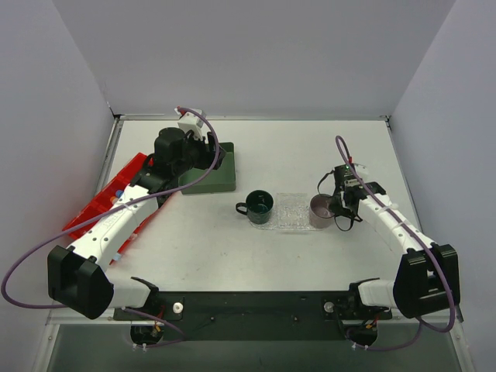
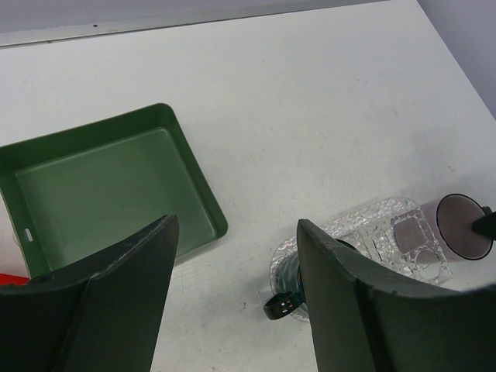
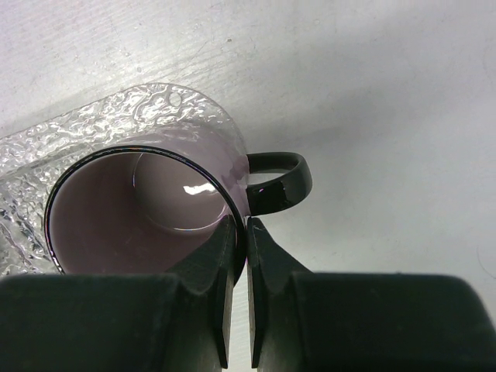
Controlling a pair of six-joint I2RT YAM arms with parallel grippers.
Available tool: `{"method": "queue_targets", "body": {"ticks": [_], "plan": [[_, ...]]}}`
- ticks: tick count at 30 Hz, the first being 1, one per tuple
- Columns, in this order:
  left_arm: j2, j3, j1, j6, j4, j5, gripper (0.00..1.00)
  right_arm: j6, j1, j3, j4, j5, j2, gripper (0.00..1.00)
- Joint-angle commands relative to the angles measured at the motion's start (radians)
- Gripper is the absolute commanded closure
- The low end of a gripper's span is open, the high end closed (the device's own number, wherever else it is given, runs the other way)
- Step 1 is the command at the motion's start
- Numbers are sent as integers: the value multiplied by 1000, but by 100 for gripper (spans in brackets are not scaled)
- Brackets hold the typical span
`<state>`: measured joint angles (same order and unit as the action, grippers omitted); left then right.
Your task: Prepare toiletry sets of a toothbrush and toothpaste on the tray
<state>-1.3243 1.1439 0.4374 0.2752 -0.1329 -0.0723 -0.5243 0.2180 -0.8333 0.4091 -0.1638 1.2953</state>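
Note:
The clear textured tray (image 1: 288, 211) lies mid-table; it also shows in the left wrist view (image 2: 372, 221) and the right wrist view (image 3: 46, 155). A dark green mug (image 1: 258, 205) stands on its left end and a mauve mug (image 1: 319, 211) on its right end. My right gripper (image 3: 242, 229) is shut on the mauve mug's rim (image 3: 116, 209) next to the handle; it shows in the top view (image 1: 339, 209). My left gripper (image 2: 236, 232) is open and empty over the dark green box's right side. No toothbrush or toothpaste shows clearly; small pale-blue bits (image 1: 118, 191) peek from the red bin.
A dark green square box (image 1: 213, 172) sits at the back left and is empty inside (image 2: 101, 194). A red bin (image 1: 128, 170) lies along the left edge, mostly covered by my left arm. The dark green mug's handle (image 2: 280, 304) points left.

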Motion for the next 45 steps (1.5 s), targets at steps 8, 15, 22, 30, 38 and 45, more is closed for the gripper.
{"method": "queue_targets", "body": {"ticks": [8,15,22,30,38,45], "plan": [[2,2,-5,-14,26,3,28,70,7,-29,-16,27,39,100],[0,2,-5,-13,26,0,28,102,7,-30,-23,40,48,100],[0,2,-5,-13,29,-4,27,129,7,-32,-35,58,29,100],[0,2,-5,-11,27,-4,28,139,9,-32,-36,56,32,100],[0,4,-5,-11,27,-6,28,147,7,-32,-32,33,33,100],[2,4,-5,-11,24,0,27,149,9,-33,-18,21,18,75]]}}
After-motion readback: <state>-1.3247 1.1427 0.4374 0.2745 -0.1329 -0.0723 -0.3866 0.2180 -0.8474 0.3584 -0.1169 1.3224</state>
